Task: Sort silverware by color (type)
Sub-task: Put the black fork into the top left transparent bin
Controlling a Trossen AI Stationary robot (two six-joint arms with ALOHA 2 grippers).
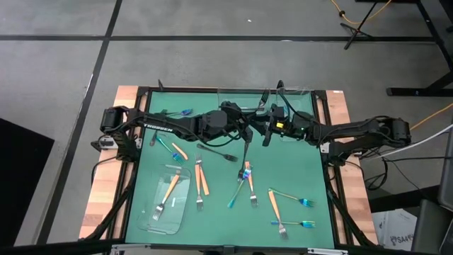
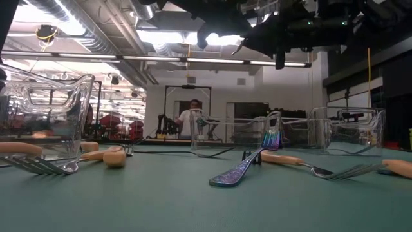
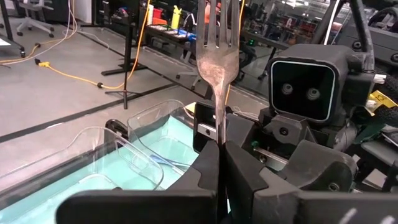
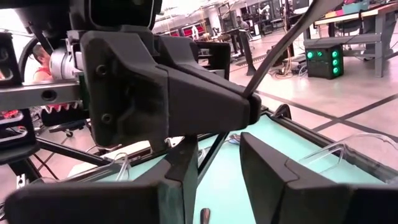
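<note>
One black fork [image 3: 217,68] is clenched in the left jaws; the right jaws gape beside it.

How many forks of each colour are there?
Orange-handled forks: 6
Blue/teal forks: 5
Black forks: 4, one pinched upright in the left gripper
Total: 15, roughly, since some overlap

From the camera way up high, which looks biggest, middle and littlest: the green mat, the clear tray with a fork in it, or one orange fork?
1. Green mat, biggest by far.
2. Clear tray, lower left on the mat.
3. Orange fork beside the tray, littlest, much narrower than the tray.
</note>
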